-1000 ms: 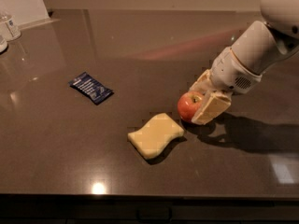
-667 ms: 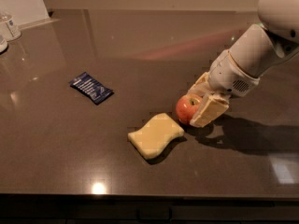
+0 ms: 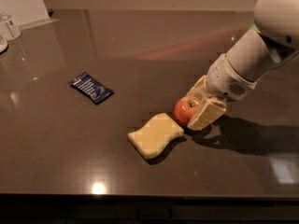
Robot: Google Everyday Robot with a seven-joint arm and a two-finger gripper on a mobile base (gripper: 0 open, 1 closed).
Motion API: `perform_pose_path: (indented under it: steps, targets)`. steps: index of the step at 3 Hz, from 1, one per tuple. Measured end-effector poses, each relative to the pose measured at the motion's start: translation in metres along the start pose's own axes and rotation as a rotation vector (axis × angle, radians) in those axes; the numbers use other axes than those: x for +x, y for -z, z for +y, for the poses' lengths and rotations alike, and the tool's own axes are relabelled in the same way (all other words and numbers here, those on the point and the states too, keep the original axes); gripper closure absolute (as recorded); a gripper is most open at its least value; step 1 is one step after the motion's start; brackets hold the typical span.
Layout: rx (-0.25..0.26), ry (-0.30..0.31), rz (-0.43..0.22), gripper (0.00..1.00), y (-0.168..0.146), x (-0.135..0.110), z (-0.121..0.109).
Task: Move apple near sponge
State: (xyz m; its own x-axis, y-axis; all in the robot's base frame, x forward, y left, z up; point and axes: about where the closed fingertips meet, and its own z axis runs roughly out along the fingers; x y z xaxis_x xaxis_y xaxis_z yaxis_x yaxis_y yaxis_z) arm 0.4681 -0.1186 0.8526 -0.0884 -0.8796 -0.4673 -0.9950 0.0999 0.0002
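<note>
since a second ago the gripper (image 3: pixel 191 110) and apple (image 3: pixel 185 110) have edged slightly toward the sponge (image 3: pixel 155 135); sponge and packet (image 3: pixel 91 87) are unmoved. the cream fingers are opening around the round, glossy red apple right of centre, just beside the sponge's far right corner. the sponge is flat, pale and wavy-edged, toward the front edge. the worktop (image 3: pixel 70 143) is dark and reflective.

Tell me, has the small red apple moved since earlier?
Yes, slightly: the small round red apple, now between the gripper's opening fingers, came down-left toward the flat pale yellow sponge, which stayed put.
</note>
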Motion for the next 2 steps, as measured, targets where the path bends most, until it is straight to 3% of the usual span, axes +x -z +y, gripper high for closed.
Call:
perform_pose_path:
  steps: [1, 2]
  targets:
    - [0.0, 0.003, 0.001, 0.0, 0.0002, -0.0013, 0.0006]
    - [0.001, 0.003, 0.001, 0.0, 0.0002, -0.0013, 0.0006]
